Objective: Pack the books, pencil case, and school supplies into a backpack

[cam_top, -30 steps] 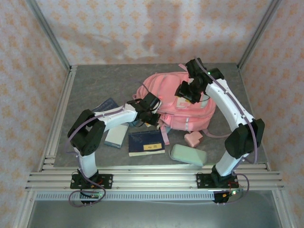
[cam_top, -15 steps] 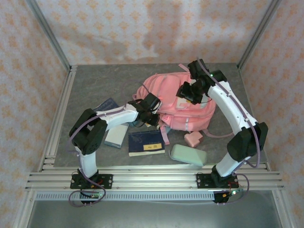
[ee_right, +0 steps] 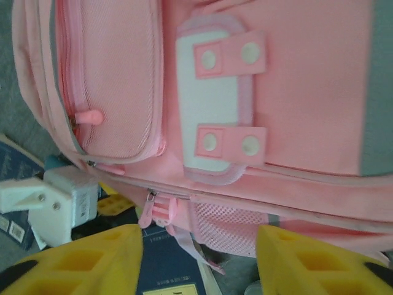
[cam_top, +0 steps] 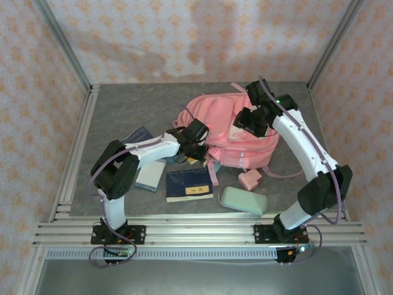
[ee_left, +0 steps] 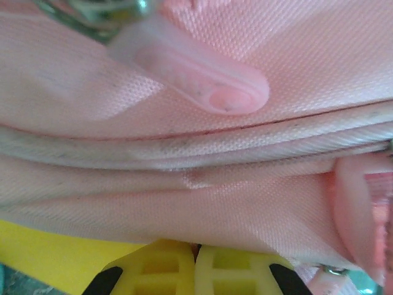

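The pink backpack (cam_top: 230, 129) lies flat in the middle of the table. My left gripper (cam_top: 199, 147) is at its near-left edge, shut, with its fingertips (ee_left: 166, 264) pressed up against the pink fabric (ee_left: 202, 203) below a seam and a zip pull (ee_left: 202, 83). Whether fabric is pinched between them I cannot tell. An orange-yellow book (ee_left: 43, 252) lies just beneath. My right gripper (cam_top: 252, 120) hovers open above the backpack's front pocket patch (ee_right: 209, 117), holding nothing. The navy book (cam_top: 189, 185), the mint pencil case (cam_top: 244, 200) and the little pink gadget (cam_top: 250, 179) lie on the table in front of the backpack.
A dark blue checked book (cam_top: 140, 136) and a pale blue-grey book (cam_top: 150, 175) lie beside the left arm. A pink strap (cam_top: 212, 172) trails from the backpack toward the navy book. Metal rails (cam_top: 73, 153) bound the table's left and near edges.
The right arm has drifted a little to the right over the backpack and its jaws have spread wider. The left gripper stays at the backpack's edge, shut as before.
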Controlling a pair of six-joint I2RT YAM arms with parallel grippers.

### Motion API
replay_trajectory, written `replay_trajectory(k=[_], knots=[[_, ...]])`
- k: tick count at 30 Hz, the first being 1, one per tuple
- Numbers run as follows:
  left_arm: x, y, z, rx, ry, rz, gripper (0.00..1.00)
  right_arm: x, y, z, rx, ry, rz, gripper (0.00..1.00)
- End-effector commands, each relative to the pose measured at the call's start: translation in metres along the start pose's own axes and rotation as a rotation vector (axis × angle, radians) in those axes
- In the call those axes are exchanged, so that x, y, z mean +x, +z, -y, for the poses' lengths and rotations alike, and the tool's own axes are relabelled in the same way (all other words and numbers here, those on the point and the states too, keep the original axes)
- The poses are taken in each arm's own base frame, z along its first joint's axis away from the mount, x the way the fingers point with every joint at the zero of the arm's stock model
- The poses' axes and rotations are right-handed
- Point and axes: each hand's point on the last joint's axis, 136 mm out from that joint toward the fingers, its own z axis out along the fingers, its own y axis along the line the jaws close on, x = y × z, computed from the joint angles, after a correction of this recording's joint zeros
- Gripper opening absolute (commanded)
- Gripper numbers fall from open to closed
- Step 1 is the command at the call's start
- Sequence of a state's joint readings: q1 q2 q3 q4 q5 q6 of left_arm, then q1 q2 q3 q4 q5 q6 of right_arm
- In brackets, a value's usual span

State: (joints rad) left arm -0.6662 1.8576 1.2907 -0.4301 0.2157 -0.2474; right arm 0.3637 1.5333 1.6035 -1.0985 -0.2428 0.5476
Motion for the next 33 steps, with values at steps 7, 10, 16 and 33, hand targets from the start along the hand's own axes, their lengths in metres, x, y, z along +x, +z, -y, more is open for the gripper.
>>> replay_trajectory(k=[7,10,16,33], knots=[[-0.030,-0.073,0.008,0.032,-0.073,0.162,0.00,0.042,-0.024,0.050,0.033,0.394,0.027,0.79],[-0.034,-0.084,0.014,0.056,-0.086,0.177,0.00,0.055,-0.019,0.057,-0.038,0.623,0.037,0.79],[-0.041,-0.101,0.023,0.087,-0.089,0.205,0.00,0.064,0.012,0.044,-0.200,0.868,0.006,0.81],[-0.046,-0.119,0.035,0.122,-0.093,0.224,0.00,0.023,0.067,0.046,-0.097,0.681,0.193,0.29]])
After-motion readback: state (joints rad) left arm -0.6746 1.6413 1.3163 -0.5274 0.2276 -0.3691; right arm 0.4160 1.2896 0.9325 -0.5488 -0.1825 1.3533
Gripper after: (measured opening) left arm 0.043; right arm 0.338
